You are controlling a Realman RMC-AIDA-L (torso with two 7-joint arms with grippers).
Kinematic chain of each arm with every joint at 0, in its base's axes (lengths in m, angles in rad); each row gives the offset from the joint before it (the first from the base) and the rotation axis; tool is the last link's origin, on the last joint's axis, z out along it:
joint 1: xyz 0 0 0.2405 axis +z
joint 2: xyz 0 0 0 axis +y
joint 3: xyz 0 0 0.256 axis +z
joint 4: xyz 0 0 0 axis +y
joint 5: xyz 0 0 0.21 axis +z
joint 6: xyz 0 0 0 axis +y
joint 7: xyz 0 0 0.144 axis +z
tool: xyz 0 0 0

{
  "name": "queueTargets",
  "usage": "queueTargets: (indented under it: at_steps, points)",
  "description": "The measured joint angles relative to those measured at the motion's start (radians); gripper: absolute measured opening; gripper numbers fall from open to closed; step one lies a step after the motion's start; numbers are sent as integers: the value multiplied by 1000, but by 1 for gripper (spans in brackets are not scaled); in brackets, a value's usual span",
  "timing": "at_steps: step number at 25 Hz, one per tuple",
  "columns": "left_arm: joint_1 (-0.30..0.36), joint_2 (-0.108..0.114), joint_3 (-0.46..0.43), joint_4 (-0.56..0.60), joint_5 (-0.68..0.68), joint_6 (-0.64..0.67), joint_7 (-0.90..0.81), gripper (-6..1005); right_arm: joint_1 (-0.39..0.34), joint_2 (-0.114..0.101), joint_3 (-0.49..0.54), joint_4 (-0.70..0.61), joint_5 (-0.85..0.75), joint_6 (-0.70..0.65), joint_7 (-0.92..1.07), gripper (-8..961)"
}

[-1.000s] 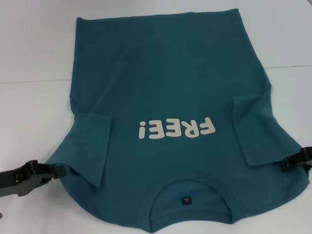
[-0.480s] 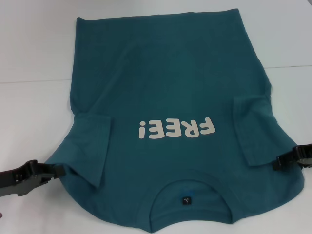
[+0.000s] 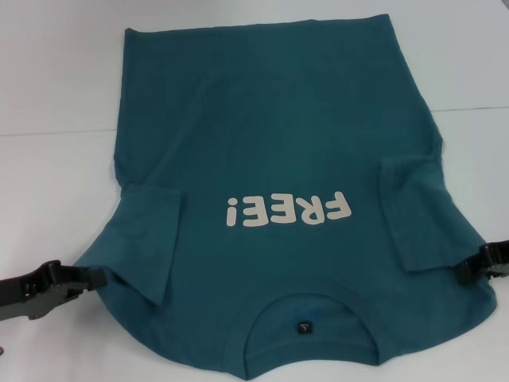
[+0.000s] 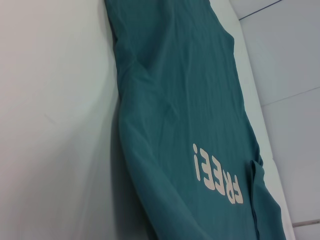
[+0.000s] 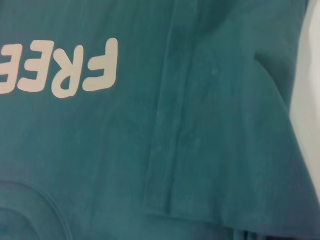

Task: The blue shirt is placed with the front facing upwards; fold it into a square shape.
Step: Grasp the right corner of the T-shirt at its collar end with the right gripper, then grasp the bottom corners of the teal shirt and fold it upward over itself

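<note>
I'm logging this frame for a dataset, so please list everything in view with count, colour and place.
blue shirt: one, dark teal-blue, spread front up across the middle of the table, collar toward the robot, both short sleeves folded inward onto the body.
"FREE!" lettering: one print, cream, on the chest, upside down in the head view.
neck tag: one, small and dark, inside the collar at the near edge.
table: one, white, under the shirt.
left gripper: one, black, at the shirt's left shoulder edge.
right gripper: one, black, at the shirt's right shoulder edge.
</note>
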Motion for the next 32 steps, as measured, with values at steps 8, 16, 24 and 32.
queueTargets:
  at_steps: [8, 16, 24, 32]
  points:
    - [3, 0, -1, 0, -5, 0, -2, 1, -1, -5, 0, -11, -2, -3, 12, 206]
    - [4, 7, 10, 16, 24, 45, -2, 1, -9, -22, 0, -46, -2, -70, -3, 25]
    - [11, 8, 23, 94, 164, 145, -31, 0, -26, -39, -2, -132, -22, -204, -5, 25]
    - [59, -12, 25, 170, 223, 277, -30, 0, -41, -32, -3, -143, -65, -304, -40, 24]
